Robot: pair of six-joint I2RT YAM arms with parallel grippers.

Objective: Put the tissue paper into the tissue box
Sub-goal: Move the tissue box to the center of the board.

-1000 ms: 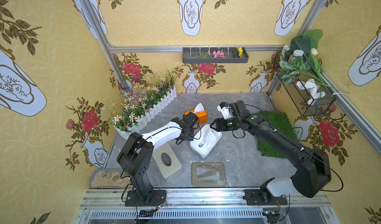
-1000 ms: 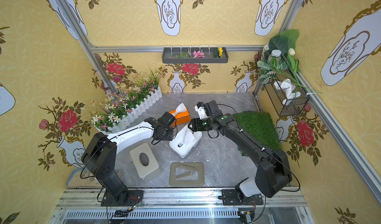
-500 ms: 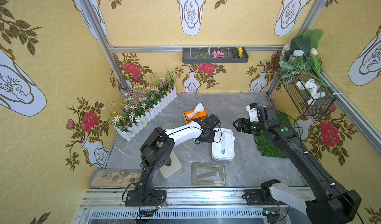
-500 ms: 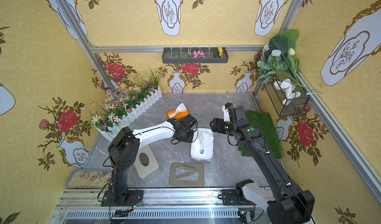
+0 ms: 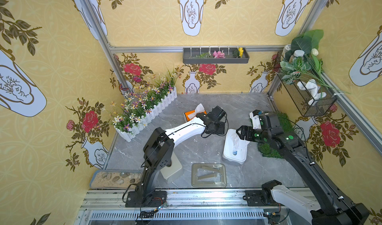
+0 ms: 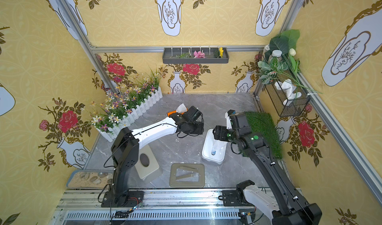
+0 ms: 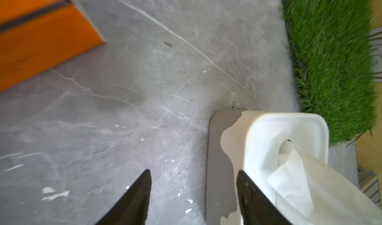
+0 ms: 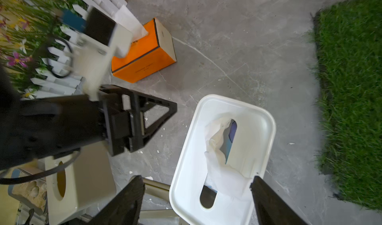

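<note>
Your right claw (image 8: 196,178) hangs above one end of the white tissue box (image 8: 208,102), jaws wide apart with nothing between them. One of its fingers sits just beside the loose tail of the tissue paper (image 8: 225,178). That tail comes up through the slot in the box top and drapes across the lid to the rim.

The step in hand looks like tucking this tail in. Pinch it close to the slot rather than at its far edge. Then push straight down through the opening so it doesn't bunch on the lid.

Your left claw (image 7: 193,171) is also apart and empty, just beside the box on the side facing the orange tissue box (image 8: 144,62). Set it against the box wall as a brace. A box this light will probably slide toward the grass mat (image 8: 351,89) on its other side.
</note>
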